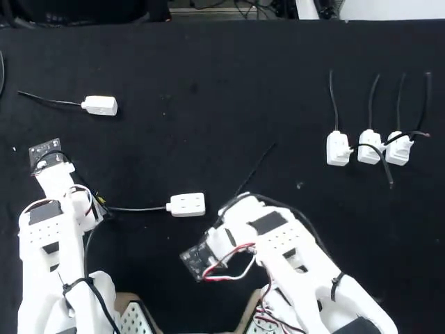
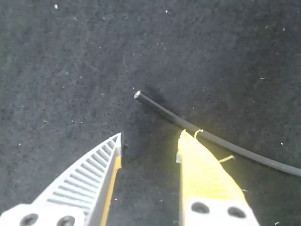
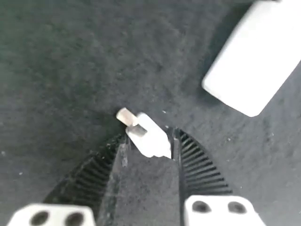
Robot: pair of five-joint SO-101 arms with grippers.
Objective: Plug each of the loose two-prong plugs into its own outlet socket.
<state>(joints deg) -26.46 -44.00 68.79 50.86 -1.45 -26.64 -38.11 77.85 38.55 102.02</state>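
My right gripper [image 3: 149,141] is part open around a small white two-prong plug [image 3: 149,135], whose metal prongs [image 3: 127,117] stick out past the fingertips. A white outlet socket [image 3: 251,63] lies on the black mat just beyond it. From above, that socket [image 1: 188,204] sits at the table's middle with the right gripper [image 1: 224,209] close beside it; the plug's thin black cable [image 1: 256,167] trails away behind. My left gripper [image 2: 149,141] is open low over the mat, and the cut end of a black cable [image 2: 137,95] lies just ahead of its yellow finger [image 2: 202,174].
Another white socket [image 1: 101,105] with a cord lies at the far left. Three white socket blocks [image 1: 368,147] with black cords stand in a row at the right. The socket's cord [image 1: 135,208] runs to the left arm [image 1: 52,229].
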